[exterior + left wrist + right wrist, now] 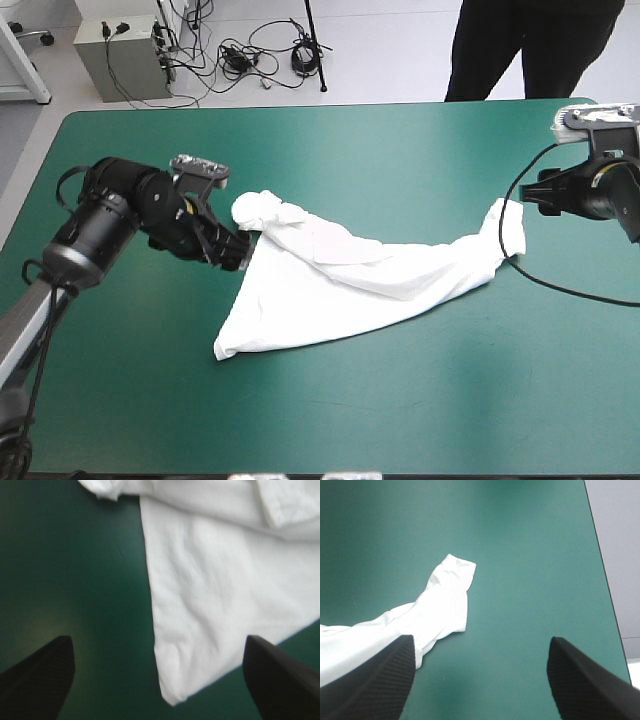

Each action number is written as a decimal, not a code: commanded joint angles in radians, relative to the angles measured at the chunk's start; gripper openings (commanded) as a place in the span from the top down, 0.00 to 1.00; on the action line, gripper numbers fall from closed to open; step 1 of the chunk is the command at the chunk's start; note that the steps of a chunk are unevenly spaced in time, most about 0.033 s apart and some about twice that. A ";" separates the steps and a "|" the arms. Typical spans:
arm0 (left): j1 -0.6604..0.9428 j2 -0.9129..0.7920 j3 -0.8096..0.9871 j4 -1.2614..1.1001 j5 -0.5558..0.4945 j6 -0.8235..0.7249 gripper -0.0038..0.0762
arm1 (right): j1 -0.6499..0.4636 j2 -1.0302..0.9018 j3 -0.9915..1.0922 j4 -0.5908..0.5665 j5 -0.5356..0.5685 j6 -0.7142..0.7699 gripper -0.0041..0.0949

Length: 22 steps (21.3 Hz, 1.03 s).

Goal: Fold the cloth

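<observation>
One white T-shirt [340,280], soft, creased, splayed triangular on teal-green cover [400,400].

The T-shirt [330,285] sprawls across the middle of the tabletop [400,410]; wide bare strips lie open along its near and far edges, free for passing.

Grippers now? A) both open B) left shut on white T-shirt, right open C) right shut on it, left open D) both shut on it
A: the left gripper and right gripper each stand wide open; the white short-sleeved T-shirt lies unheld on the teal-green table cover.
</observation>
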 commanded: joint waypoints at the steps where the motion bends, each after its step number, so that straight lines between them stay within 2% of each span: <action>1: -0.009 -0.125 0.139 -0.014 0.047 -0.042 0.13 | -0.005 -0.079 0.026 -0.006 -0.040 -0.009 0.28; 4: -0.009 -0.143 0.273 -0.017 0.008 -0.044 0.13 | -0.005 -0.113 0.082 0.003 -0.044 -0.009 0.28; 6: -0.009 -0.143 0.374 -0.068 -0.098 -0.036 0.13 | -0.005 -0.132 0.111 0.025 -0.054 -0.016 0.28; 8: -0.009 -0.134 0.470 -0.082 -0.212 -0.036 0.19 | -0.005 -0.137 0.123 0.027 -0.055 -0.024 0.28; 10: -0.009 -0.104 0.500 -0.089 -0.257 -0.036 0.27 | -0.005 -0.137 0.128 0.032 -0.058 -0.027 0.28; 16: -0.009 0.032 0.500 -0.101 -0.289 -0.036 0.42 | -0.005 -0.137 0.128 0.050 -0.064 -0.054 0.32; 19: -0.023 0.044 0.500 -0.105 -0.297 -0.028 0.48 | -0.005 -0.135 0.128 0.050 -0.064 -0.054 0.32; 22: -0.055 0.048 0.500 -0.101 -0.309 -0.053 0.59 | -0.005 -0.118 0.135 0.031 -0.064 -0.054 0.32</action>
